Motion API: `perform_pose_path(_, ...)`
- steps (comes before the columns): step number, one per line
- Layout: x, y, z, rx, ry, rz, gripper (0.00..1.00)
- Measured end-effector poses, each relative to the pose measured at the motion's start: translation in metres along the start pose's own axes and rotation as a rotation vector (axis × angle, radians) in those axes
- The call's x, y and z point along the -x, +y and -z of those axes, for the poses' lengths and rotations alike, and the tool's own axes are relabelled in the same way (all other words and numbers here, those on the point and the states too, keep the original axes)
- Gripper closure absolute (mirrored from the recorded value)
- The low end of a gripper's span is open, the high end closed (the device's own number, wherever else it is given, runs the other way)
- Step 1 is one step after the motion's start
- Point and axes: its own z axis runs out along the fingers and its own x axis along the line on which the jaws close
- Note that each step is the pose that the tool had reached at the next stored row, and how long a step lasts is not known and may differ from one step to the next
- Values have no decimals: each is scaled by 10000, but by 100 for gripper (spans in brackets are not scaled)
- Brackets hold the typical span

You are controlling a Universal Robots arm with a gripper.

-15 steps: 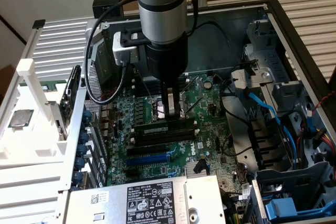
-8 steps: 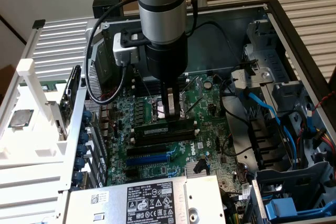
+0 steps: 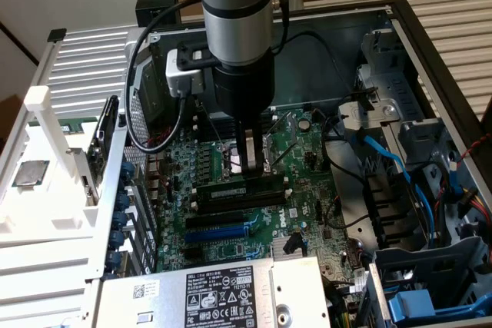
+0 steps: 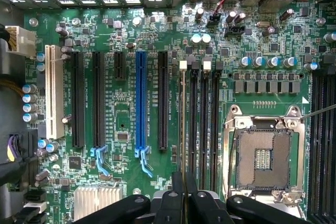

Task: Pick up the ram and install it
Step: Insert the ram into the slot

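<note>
Since the ram (image 3: 231, 190) stands on edge in the memory slot farthest from the open processor socket (image 4: 262, 158), the step in hand is judged to be the seating and not the pick-up; in the exterior view the gripper (image 3: 247, 167) is seen directly above the stick, near the middle of its length, with its tips down at the upper edge; in the wrist view the stick appears edge-on as a thin pale-green line running away from the fingers (image 4: 176, 198), which are drawn nearly together and appear clamped on it from both sides; whether the board is fully home cannot be told, nor whether the white end clip (image 4: 182, 65) is latched. For the seating to be done well, the stick should be held upright and in line with the slot, so that neither end is driven in ahead of the other; the push should be applied straight down and centred along the length, since an off-centre load would be expected to tilt the board; the neighbouring empty slots (image 4: 203, 119) and the bare socket contacts should be left untouched.
</note>
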Motion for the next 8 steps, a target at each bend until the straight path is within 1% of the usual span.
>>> perform_pose_path(4, 11, -1, -6, 0, 27, 4, 88)
perform_pose_path(8, 12, 0, -18, 0, 34, 3, 88)
